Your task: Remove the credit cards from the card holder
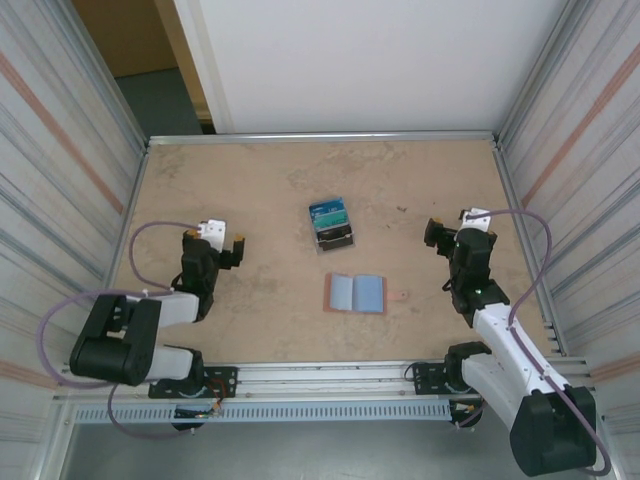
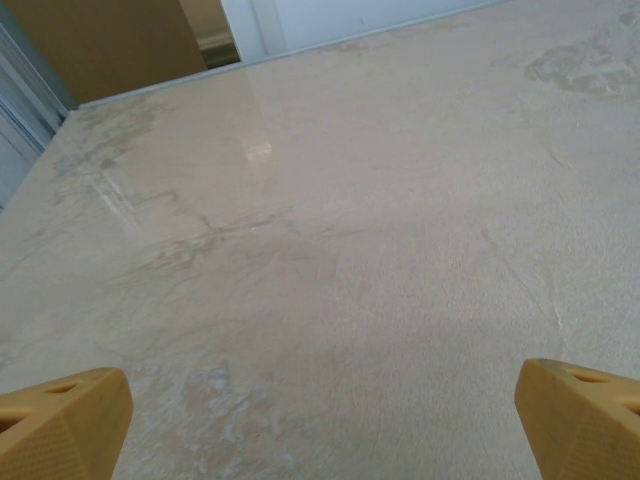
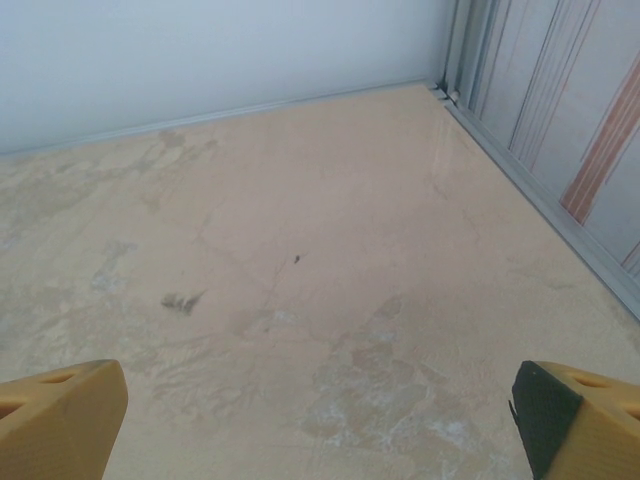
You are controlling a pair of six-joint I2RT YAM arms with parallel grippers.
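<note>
The card holder [image 1: 355,293] lies open and flat on the table at centre, pale blue-grey panels up, its brown strap tab [image 1: 398,296] sticking out to the right. The credit cards [image 1: 328,211], blue and teal, lean in a small grey clear-plastic stand [image 1: 334,238] just behind the holder. My left gripper [image 1: 225,241] is open, well left of the holder, nothing between its yellow fingers [image 2: 60,420]. My right gripper [image 1: 449,230] is open, well right of the stand, with bare table between its fingers [image 3: 55,415].
Corrugated metal walls [image 1: 95,170] close in the table on the left and right, and a white panel [image 1: 370,60] stands at the back. The tan tabletop [image 1: 260,190] is mottled. A metal rail [image 1: 330,375] runs along the near edge by the arm bases.
</note>
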